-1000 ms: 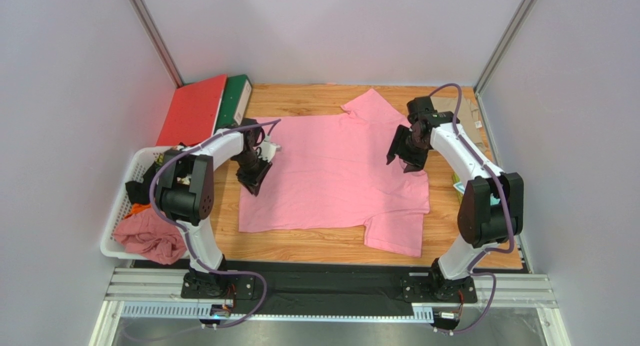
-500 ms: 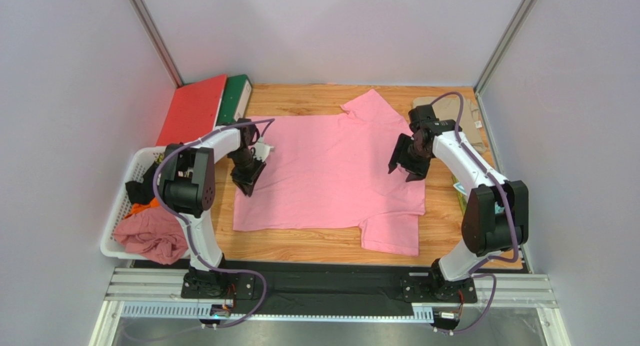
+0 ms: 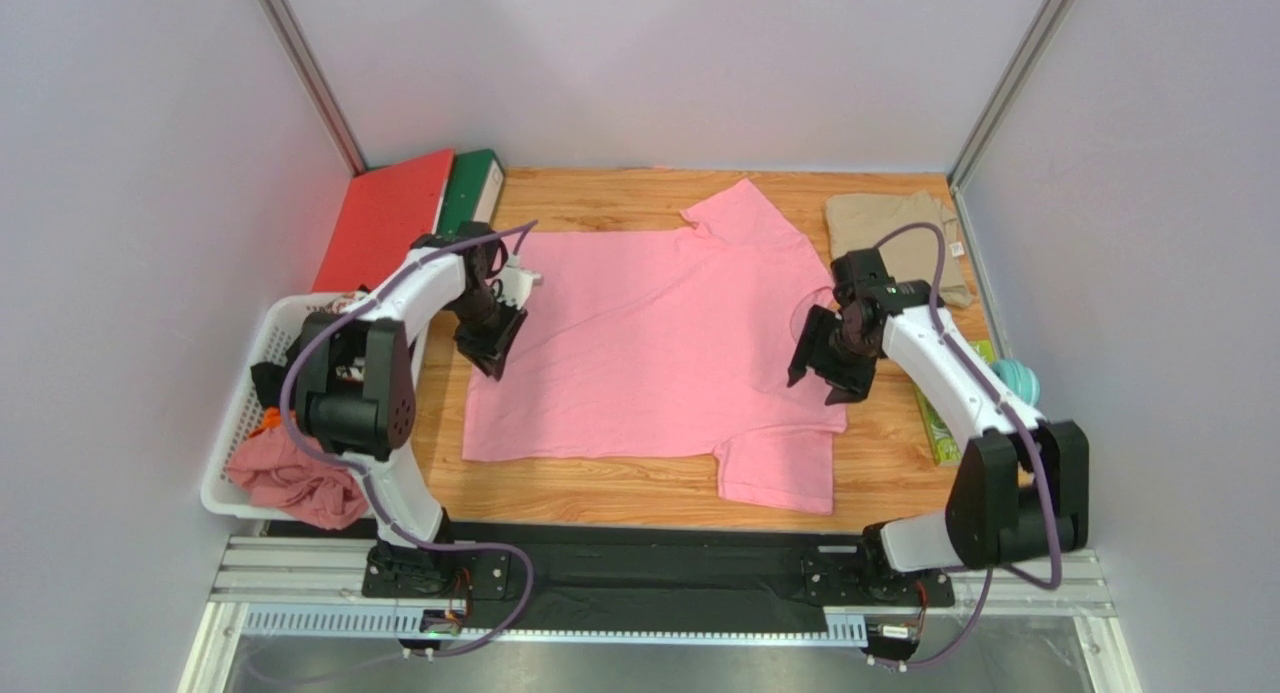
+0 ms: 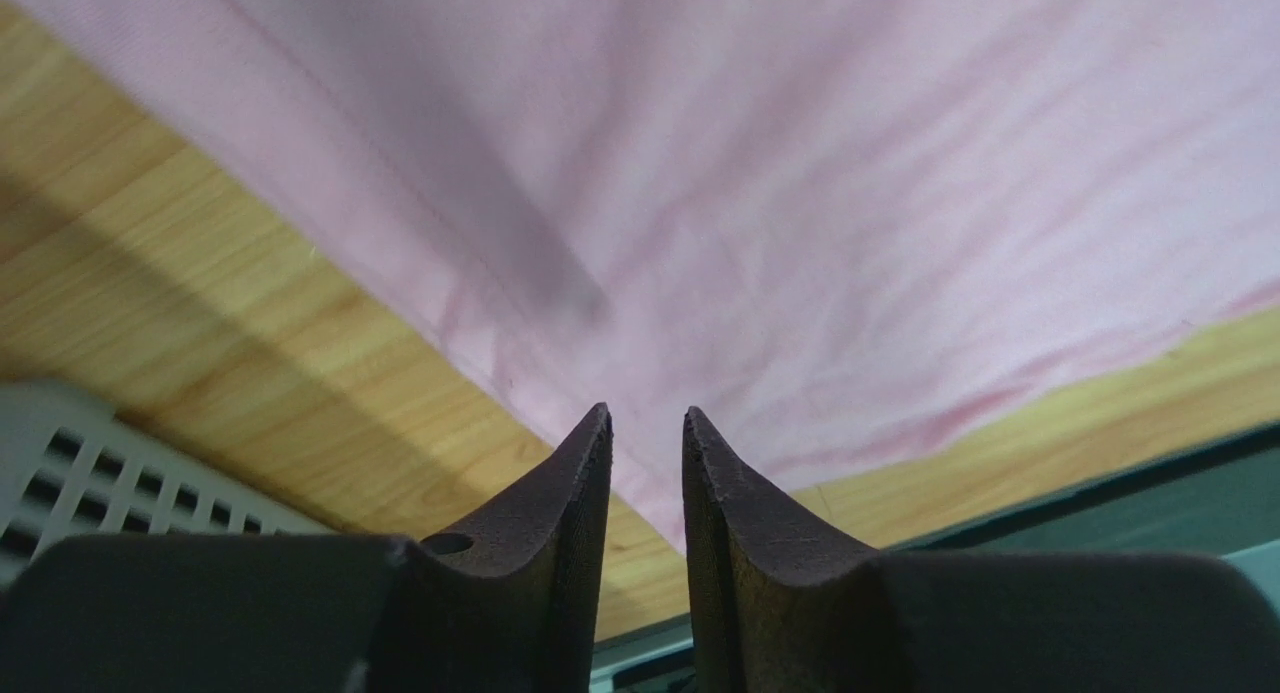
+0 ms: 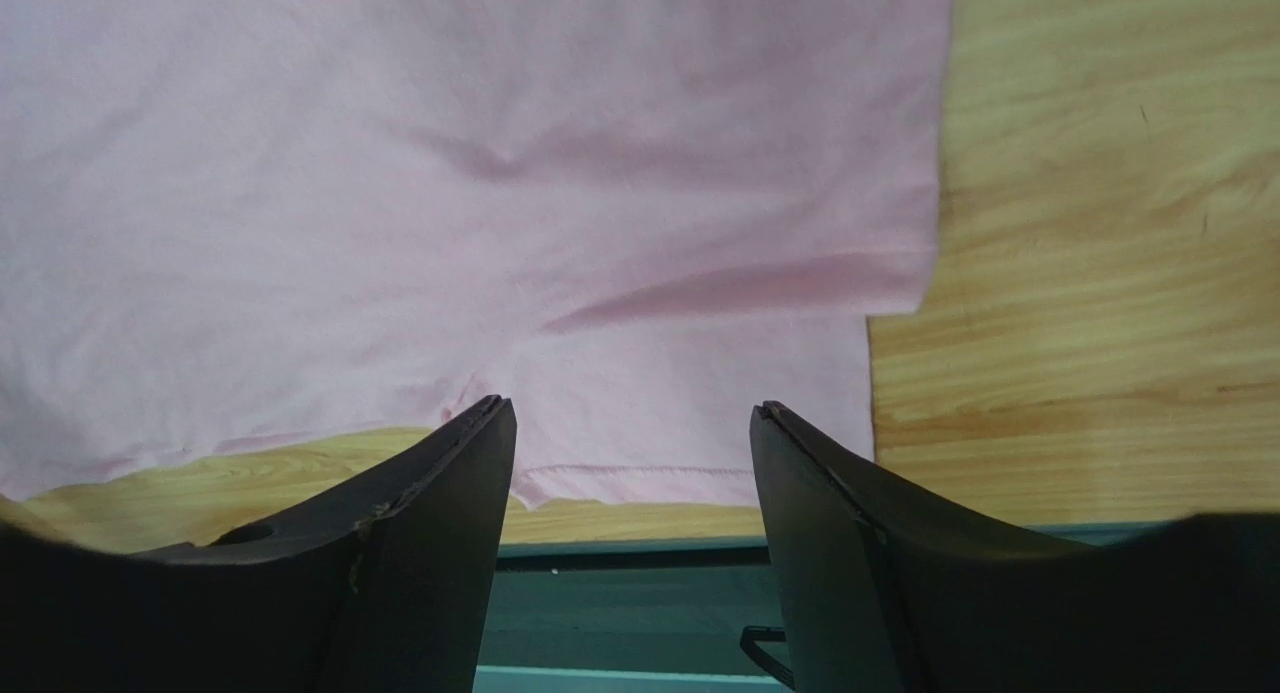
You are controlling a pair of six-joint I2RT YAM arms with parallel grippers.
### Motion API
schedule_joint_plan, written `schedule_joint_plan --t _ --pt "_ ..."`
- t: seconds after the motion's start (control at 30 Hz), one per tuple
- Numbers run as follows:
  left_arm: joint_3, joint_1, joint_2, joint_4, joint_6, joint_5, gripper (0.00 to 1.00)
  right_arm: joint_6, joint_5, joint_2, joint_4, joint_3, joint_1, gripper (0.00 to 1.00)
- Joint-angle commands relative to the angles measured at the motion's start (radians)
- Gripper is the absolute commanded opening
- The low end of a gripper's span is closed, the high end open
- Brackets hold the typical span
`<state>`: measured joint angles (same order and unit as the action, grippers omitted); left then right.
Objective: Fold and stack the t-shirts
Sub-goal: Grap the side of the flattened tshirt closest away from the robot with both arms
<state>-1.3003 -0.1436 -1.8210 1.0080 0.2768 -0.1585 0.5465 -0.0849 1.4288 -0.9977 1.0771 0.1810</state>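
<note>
Pink cotton-like cloth is spread flat over the middle of the wooden table [image 3: 601, 495]: it is the light pink t-shirt [image 3: 661, 333]. Its straight hem is turned to the left and its shoulders to the right. One short sleeve is pointed to the far side and the other to the near side. A few soft wrinkles are seen in the wrist views, but no fold is made in it.

The khaki-beige t-shirt [image 3: 887, 221] is laid as a folded packet in the far right corner, apart from the pink one.

The left gripper [image 3: 492, 345] is held over the left edge of the pink t-shirt. Its jaws are kept narrow, with a thin gap, and nothing is seen between them. The right gripper [image 3: 824, 371] is placed over the right edge of the shirt, between the two sleeves. Its jaws are set wide apart and no cloth is gripped.

A white basket [image 3: 241, 408] with slotted walls is placed at the left edge of the table. A crumpled dusty-pink cloth [image 3: 293, 476] is contained in its near part, while dark items [image 3: 278, 378] and a small orange piece are found farther in.

Behind the basket, a red folder [image 3: 388, 221] and a green folder [image 3: 469, 195] are laid side by side.
</note>
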Motion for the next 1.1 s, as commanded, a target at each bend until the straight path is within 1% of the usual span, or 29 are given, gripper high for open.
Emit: schedule_joint_plan --t 0.0,0.03,0.07,0.1,0.17,0.2,0.3,0.43,0.57,0.7,0.83,0.97,1.03,1.07 --pt "0.022 -0.005 0.241 0.099 0.048 -0.09 0.32 0.058 -0.019 -0.184 -0.074 -0.109 0.034 0.66" --pt "0.054 -0.007 0.273 0.101 0.056 -0.07 0.33 0.088 -0.01 -0.246 -0.085 -0.132 0.05 0.66" --pt "0.087 -0.014 0.328 0.101 0.064 -0.055 0.33 0.107 -0.003 -0.275 -0.099 -0.152 0.061 0.65" --pt "0.149 -0.017 0.351 0.103 0.084 -0.038 0.33 0.124 -0.001 -0.303 -0.12 -0.192 0.098 0.64" --pt "0.214 -0.02 0.409 0.101 0.099 -0.004 0.33 0.174 -0.004 -0.373 -0.139 -0.227 0.135 0.63" --pt "0.27 -0.022 0.426 0.101 0.116 0.0 0.32 0.193 -0.003 -0.395 -0.156 -0.249 0.168 0.63" --pt "0.346 -0.025 0.466 0.095 0.122 0.031 0.32 0.265 -0.001 -0.47 -0.186 -0.316 0.225 0.63" --pt "0.342 -0.027 0.474 0.092 0.13 0.054 0.32 0.335 -0.001 -0.554 -0.208 -0.403 0.258 0.62" --pt "0.328 -0.027 0.459 0.054 0.162 0.1 0.31 0.382 0.028 -0.588 -0.228 -0.448 0.267 0.62" --pt "0.378 -0.027 0.486 -0.072 0.174 0.079 0.31 0.46 0.083 -0.658 -0.188 -0.517 0.27 0.63" --pt "0.378 -0.025 0.436 -0.117 0.176 0.054 0.31 0.536 0.139 -0.705 -0.156 -0.604 0.273 0.62" --pt "0.38 -0.002 0.371 -0.147 0.183 0.054 0.31 0.556 0.166 -0.703 -0.108 -0.66 0.275 0.61" --pt "0.38 0.013 0.344 -0.161 0.183 0.044 0.3 0.569 0.178 -0.691 -0.093 -0.671 0.282 0.59" --pt "0.378 0.018 0.336 -0.163 0.183 0.039 0.31 0.592 0.189 -0.683 -0.094 -0.666 0.297 0.54"
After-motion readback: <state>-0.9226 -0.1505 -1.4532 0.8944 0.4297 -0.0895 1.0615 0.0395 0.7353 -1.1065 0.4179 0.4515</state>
